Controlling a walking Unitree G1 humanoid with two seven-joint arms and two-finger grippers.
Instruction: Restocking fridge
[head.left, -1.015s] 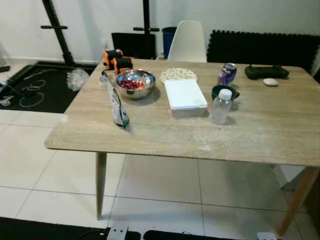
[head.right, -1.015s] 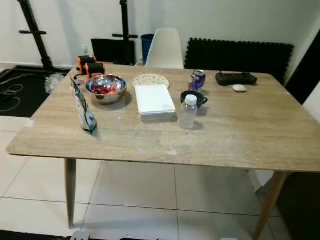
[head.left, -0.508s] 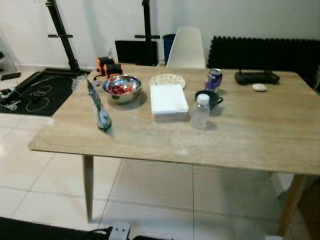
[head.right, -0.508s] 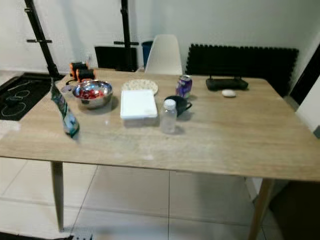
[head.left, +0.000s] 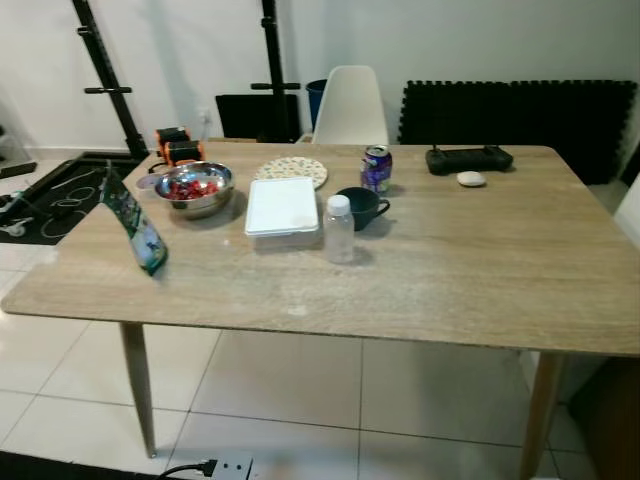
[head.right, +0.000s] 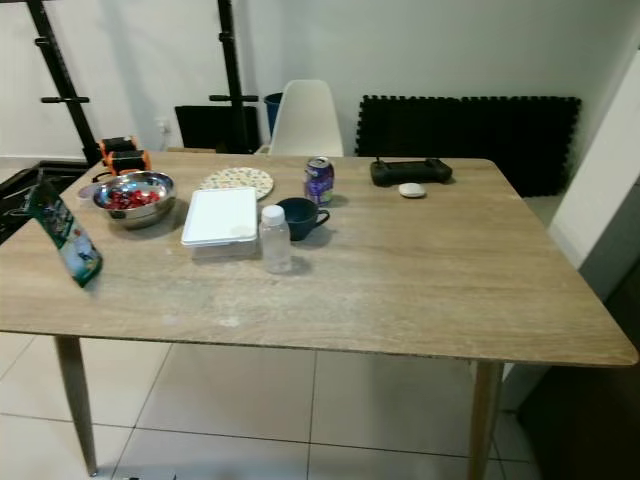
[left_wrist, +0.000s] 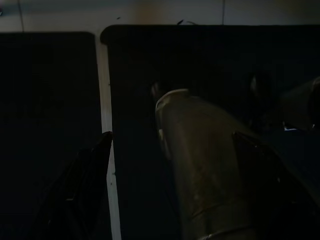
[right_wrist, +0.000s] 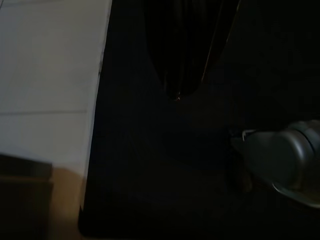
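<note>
A wooden table (head.left: 480, 260) carries the goods. A clear plastic bottle with a white cap (head.left: 338, 228) stands beside a white lidded box (head.left: 283, 206). Behind them are a dark mug (head.left: 359, 206), a purple drink can (head.left: 376, 168) and a patterned plate (head.left: 291, 171). A steel bowl of red pieces (head.left: 194, 187) and an upright green snack bag (head.left: 134, 222) are at the left end. Both arms hang idle in the dark. My left gripper (left_wrist: 175, 200) is open over a dark mat, with a silver limb between its fingers. The right wrist view is dim but shows white floor tiles beside a dark mat.
A black controller (head.left: 469, 158) and a small white object (head.left: 470, 179) lie at the table's far right. Two orange-black devices (head.left: 172, 145) sit at the far left corner. A white chair (head.left: 345, 105) stands behind the table. A power strip (head.left: 215, 467) lies on the tiled floor.
The whole picture has shifted, so the camera has turned right and the table now shows its right end. Nothing on the table has moved.
</note>
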